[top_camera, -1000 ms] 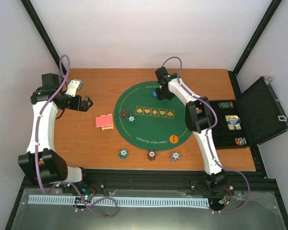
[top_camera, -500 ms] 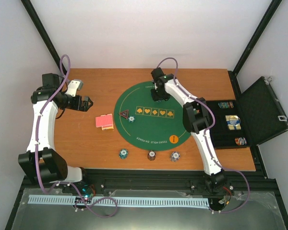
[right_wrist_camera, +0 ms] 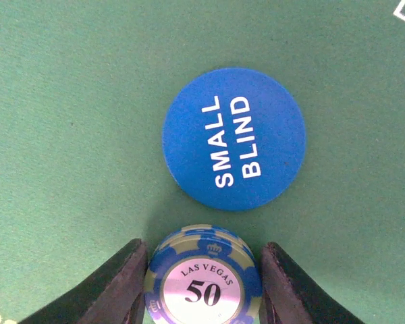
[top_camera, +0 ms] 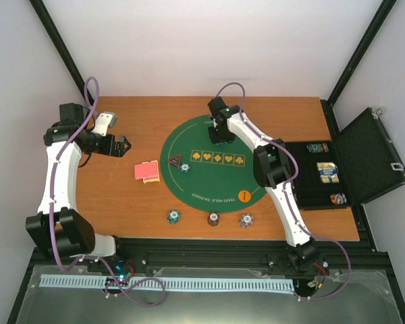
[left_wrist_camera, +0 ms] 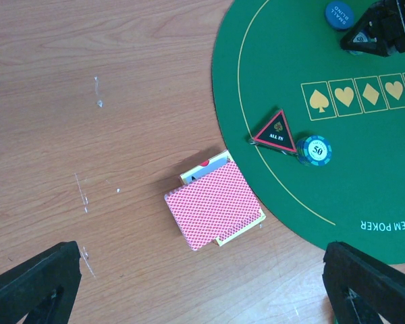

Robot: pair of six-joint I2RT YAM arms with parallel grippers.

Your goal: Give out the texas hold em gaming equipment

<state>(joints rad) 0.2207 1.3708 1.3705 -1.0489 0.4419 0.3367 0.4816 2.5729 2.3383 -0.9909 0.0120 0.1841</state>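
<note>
My right gripper [top_camera: 221, 133] is at the far side of the green felt mat [top_camera: 209, 181], shut on a blue and white 50 chip [right_wrist_camera: 204, 287], just beside the blue SMALL BLIND disc [right_wrist_camera: 234, 138]. My left gripper [top_camera: 124, 145] is open and empty over bare wood, left of the red-backed cards [top_camera: 147, 171], which also show in the left wrist view [left_wrist_camera: 214, 208]. The black-red triangular marker [left_wrist_camera: 275, 131] lies on the mat's left edge with another blue 50 chip [left_wrist_camera: 316, 150] touching it. An orange disc [top_camera: 244, 196] lies on the mat's near right.
Three chip stacks [top_camera: 173, 216] [top_camera: 213, 219] [top_camera: 246, 220] stand on the wood near the front edge. The open black case [top_camera: 368, 155] sits at the right, with more chips and cards in its tray [top_camera: 326, 172].
My right gripper has moved left along the mat's far side with the chip, ending beside the blue disc. The left arm has not moved.
</note>
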